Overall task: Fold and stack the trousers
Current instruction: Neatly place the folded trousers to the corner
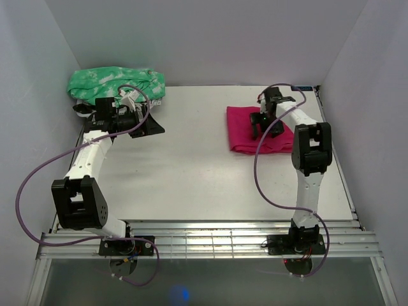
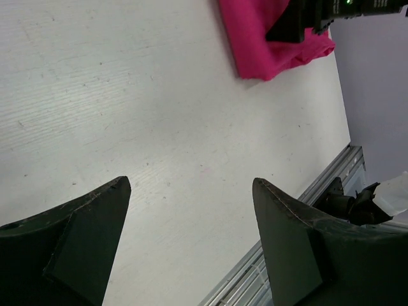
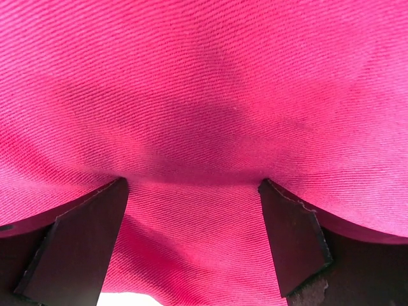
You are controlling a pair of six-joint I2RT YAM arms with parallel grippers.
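The magenta-pink trousers (image 1: 242, 131) lie folded into a small rectangle at the back right of the table. My right gripper (image 1: 261, 124) is on top of them. In the right wrist view pink fabric (image 3: 204, 76) fills the frame. The right gripper (image 3: 193, 182) stands open, both tips touching the cloth, which runs flat between them. My left gripper (image 1: 153, 121) is at the back left, far from the trousers. In the left wrist view the left gripper (image 2: 191, 180) is open over bare table, with the trousers (image 2: 255, 38) seen far off.
A green-and-white mottled garment (image 1: 115, 81) is bunched in the back left corner, just behind the left gripper. White walls close in the table on three sides. A ribbed metal rail (image 1: 210, 239) runs along the near edge, by the arm bases.
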